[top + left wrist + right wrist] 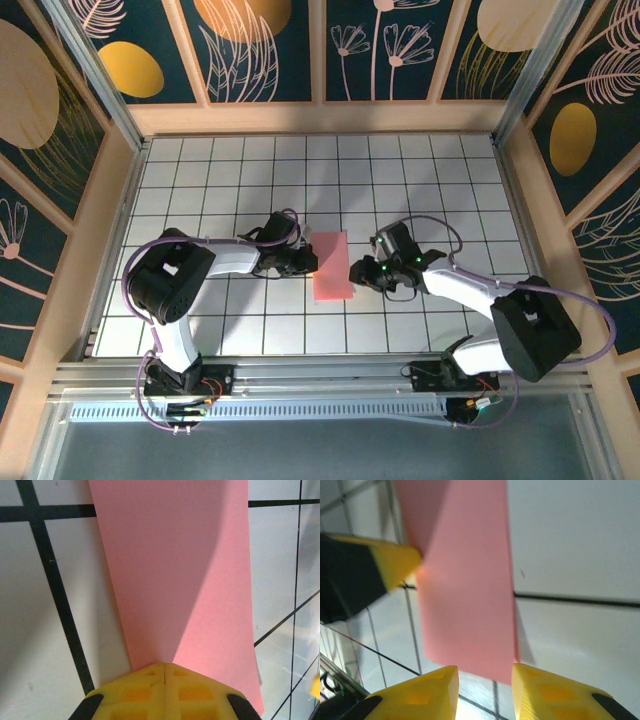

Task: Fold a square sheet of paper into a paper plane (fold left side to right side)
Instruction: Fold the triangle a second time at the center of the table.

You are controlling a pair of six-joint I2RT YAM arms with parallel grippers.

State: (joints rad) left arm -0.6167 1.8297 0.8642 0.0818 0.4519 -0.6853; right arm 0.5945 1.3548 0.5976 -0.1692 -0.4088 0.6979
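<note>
The square sheet of paper (331,266) lies folded into a narrow salmon-pink rectangle in the middle of the tiled table (420,180). My left gripper (308,263) is at its left long edge. In the left wrist view its yellow fingers (145,690) are shut tip to tip, the tips touching the edge of the paper (175,555) with no paper between them. My right gripper (356,272) is at the right edge, open. In the right wrist view its fingertips (440,685) straddle the near corner of the paper (465,580) without touching it.
Wooden walls (320,115) ring the white tiled floor. The left gripper's yellow tip (395,562) shows across the paper in the right wrist view. Open tiles lie behind and to both sides of the arms.
</note>
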